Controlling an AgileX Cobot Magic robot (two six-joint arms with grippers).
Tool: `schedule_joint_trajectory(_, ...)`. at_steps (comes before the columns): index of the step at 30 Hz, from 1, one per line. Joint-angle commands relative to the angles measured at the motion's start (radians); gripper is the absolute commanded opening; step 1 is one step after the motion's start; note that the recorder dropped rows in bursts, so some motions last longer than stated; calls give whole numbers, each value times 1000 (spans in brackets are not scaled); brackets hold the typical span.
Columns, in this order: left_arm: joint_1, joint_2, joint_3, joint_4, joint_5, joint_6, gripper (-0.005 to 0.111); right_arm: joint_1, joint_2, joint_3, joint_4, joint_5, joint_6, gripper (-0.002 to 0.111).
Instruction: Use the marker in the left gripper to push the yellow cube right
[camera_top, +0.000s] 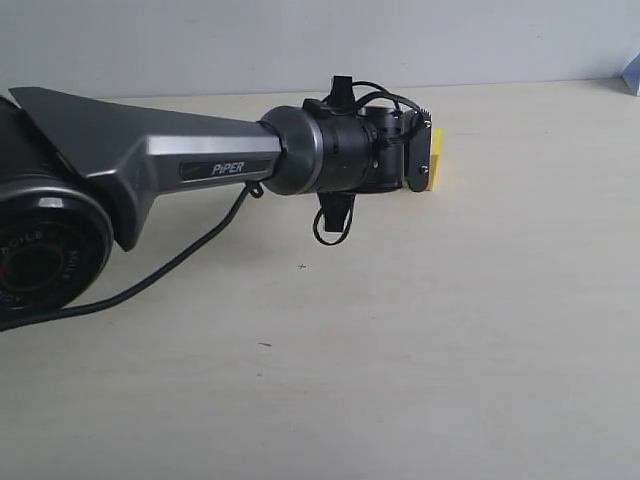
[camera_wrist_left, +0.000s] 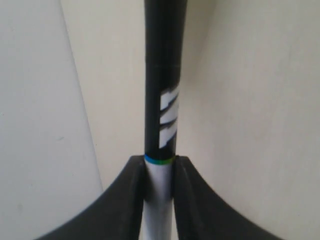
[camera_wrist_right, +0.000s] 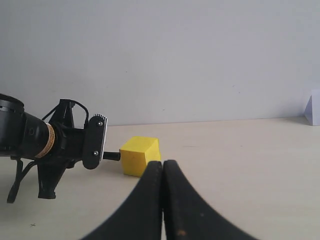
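Observation:
My left gripper (camera_wrist_left: 160, 167) is shut on the marker (camera_wrist_left: 160, 192), gripping its white barrel. The black capped end (camera_wrist_left: 162, 75) sticks out ahead of the fingers. In the right wrist view the marker's black tip (camera_wrist_right: 111, 156) pokes out of the left gripper (camera_wrist_right: 95, 142) and meets the side of the yellow cube (camera_wrist_right: 138, 156), which rests on the table. From the exterior view the left gripper (camera_top: 424, 160) covers most of the cube (camera_top: 437, 172), and the marker is hidden. My right gripper (camera_wrist_right: 162, 167) is shut and empty, high over the table and well away from the cube.
The pale wooden table (camera_top: 420, 340) runs back to a plain grey wall (camera_top: 300, 40). A small white object (camera_wrist_right: 313, 107) stands at the table's far right corner (camera_top: 634, 76). A black cable (camera_top: 180, 260) trails under the left arm.

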Motion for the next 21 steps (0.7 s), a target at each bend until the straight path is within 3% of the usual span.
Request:
schedule_joint_trajectory(1,6,-20,-9,-10,-3,19,0,1,-5,5,0,-8,-2,0)
schedule_joint_trajectory(6,28,-69,-9,-30,-89,-23,0,1,-5,5,0,-8,-2,0)
schedule_joint_trajectory(12,80,-47,-9,-30,-34,-14,0,1,-5,5,0,-8,-2,0)
schedule_joint_trajectory(21,63,-7,-9,-30,-112,0,0,1,-5,5,0,-8,-2,0)
